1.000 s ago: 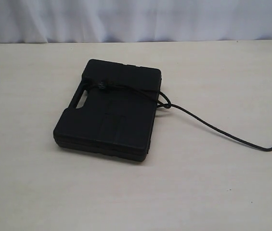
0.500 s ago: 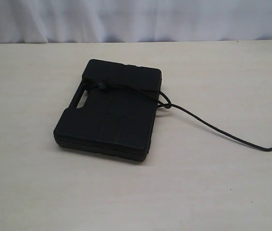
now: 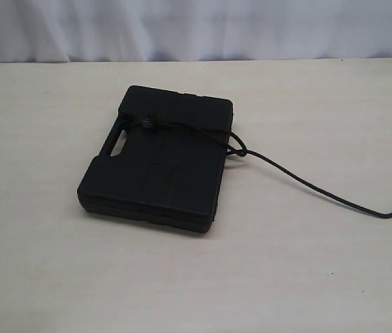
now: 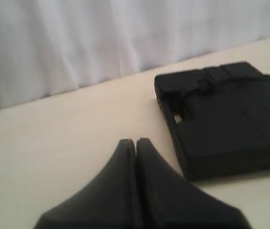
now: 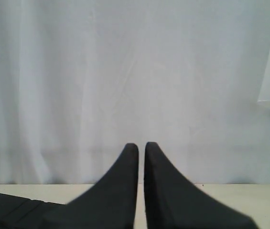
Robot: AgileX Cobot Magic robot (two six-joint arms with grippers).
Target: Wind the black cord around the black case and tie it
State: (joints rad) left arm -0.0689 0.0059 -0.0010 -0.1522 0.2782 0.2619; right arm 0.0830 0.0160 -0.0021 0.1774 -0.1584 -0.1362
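The black case (image 3: 155, 163) lies flat on the pale table (image 3: 286, 277), handle cut-out facing left. The black cord (image 3: 320, 191) crosses the case's far part, with a knot (image 3: 145, 123) near the handle and a loop (image 3: 236, 148) at the right edge. From there it trails right across the table and curls up at the right edge. Neither gripper appears in the exterior view. In the left wrist view my left gripper (image 4: 135, 141) is shut and empty, off to the side of the case (image 4: 225, 119). My right gripper (image 5: 141, 146) is shut and empty, with a corner of the case (image 5: 10, 207) beside it.
A white curtain (image 3: 196, 28) hangs along the far edge of the table. Bare tabletop surrounds the case on the left and in front.
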